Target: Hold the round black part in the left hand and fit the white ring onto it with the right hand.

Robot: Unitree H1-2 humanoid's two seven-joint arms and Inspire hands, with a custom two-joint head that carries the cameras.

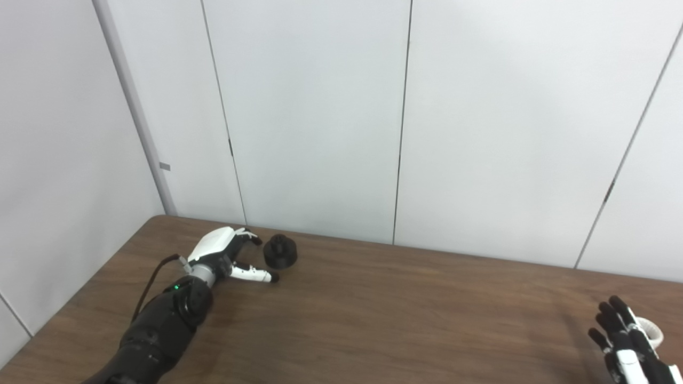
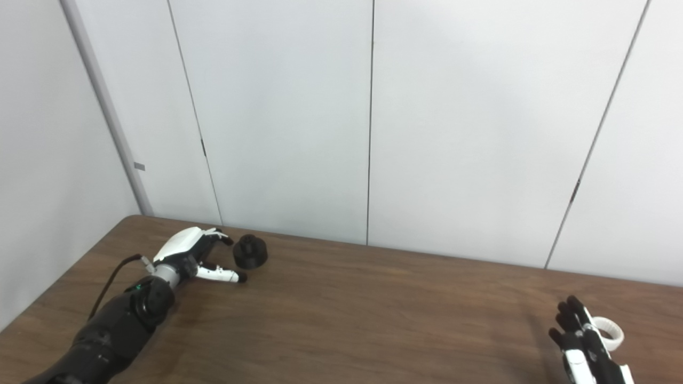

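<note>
- While we look down at the brown tabletop [image 1: 373, 309], we see wood grain running in long dark streaks, and the top looks smooth and flat.
- We count one round black part [image 1: 280, 252]. It is short and drum-shaped with a small knob on top, and it looks dull, like plastic. It stands on the far left of the tabletop, near the wall.
- We count one white ring [image 2: 608, 332]. It is a smooth, thick hoop lying flat near the right end of the tabletop, well apart from the black part.
- Our left hand [image 1: 227, 255] has a shiny white shell on its back and black fingertips. It is open and holds nothing. Its fingers are spread toward the black part, just beside it, and we cannot tell if a fingertip touches it.
- Our right hand [image 2: 587, 346] is at the bottom right corner, with black fingers and a white patch lower down. Its fingers are straight and apart, and it holds nothing. The white ring lies just beyond it.
- A thin dark cable [image 1: 155, 277] loops by the left wrist, and a tiny green light [image 1: 176, 288] glows on the black arm.
- Behind the tabletop stand plain pale wall panels [image 1: 320, 106] with thin dark seams.
- We can read no words or labels anywhere.
</note>
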